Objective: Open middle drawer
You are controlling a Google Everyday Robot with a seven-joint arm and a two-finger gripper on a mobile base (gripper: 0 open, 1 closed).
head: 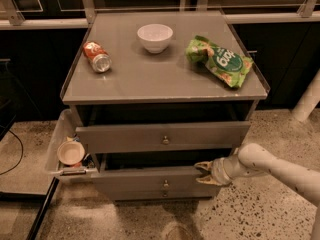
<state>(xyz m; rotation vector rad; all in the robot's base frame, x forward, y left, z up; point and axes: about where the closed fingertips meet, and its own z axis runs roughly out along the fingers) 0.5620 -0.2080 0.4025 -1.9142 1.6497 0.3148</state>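
Observation:
The middle drawer (145, 179) is a flat grey front with a small round knob (165, 183), below the taller top drawer (162, 136) of the grey cabinet. It stands pulled out a little, with a dark gap above it. My gripper (201, 173) reaches in from the right on a white arm (280, 169). It sits at the right end of the middle drawer's front, its fingers closed over the front's top edge. The narrow bottom drawer (160, 194) sits just beneath.
On the cabinet top (165, 79) lie a red soda can (97, 56), a white bowl (155, 37) and a green chip bag (220, 61). A side tray (57, 134) at the left holds a small bowl (70, 153). A white post (307, 101) stands at the right.

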